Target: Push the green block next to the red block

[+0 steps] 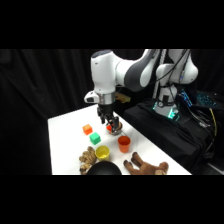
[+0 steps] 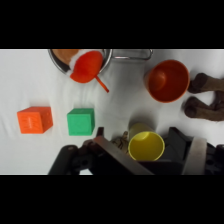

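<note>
The green block (image 2: 80, 121) sits on the white worktop (image 1: 65, 145) just beside the red block (image 2: 34, 120), a narrow strip of bare surface between them; neither touches the other. In the side view the pair lies near the middle of the worktop, the red one toward its far edge. The hand (image 1: 108, 120) hangs to one side of them, beside a metal pot (image 2: 80, 59) holding an orange-red scoop (image 2: 87, 67); whether its fingers are apart or together I cannot tell. An orange cup (image 2: 167, 80) and a yellow cup (image 2: 146, 147) stand toward the near edge, by a brown plush toy (image 1: 145, 166).
</note>
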You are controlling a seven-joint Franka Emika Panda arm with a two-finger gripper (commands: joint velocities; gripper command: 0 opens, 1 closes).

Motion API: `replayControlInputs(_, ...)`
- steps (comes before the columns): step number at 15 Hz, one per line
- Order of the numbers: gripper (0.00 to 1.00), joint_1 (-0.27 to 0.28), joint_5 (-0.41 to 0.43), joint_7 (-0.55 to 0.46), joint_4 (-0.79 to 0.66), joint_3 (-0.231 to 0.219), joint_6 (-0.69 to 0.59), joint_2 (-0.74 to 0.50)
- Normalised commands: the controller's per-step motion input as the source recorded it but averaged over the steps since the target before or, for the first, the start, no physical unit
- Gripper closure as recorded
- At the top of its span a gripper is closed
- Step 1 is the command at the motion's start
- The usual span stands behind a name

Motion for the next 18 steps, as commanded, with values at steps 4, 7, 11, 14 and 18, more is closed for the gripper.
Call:
replayControlInputs(4, 0.0, -0.027, 0.124, -0.19, 0.07, 0.049, 0.3, 0.25)
replayControlInputs(7, 0.0, -0.058, 0.133, -0.23, 0.11, 0.065, 0.25, 0.26)
replayControlInputs(11, 0.0, -0.106, 0.166, -0.29, 0.14, 0.108, 0.18, 0.22)
replayControlInputs(14, 0.0, -0.15, 0.188, -0.32, 0.16, 0.14, 0.14, 0.22)
replayControlInputs(18, 0.0, -0.194, 0.175, -0.34, 0.21, 0.137, 0.1, 0.25)
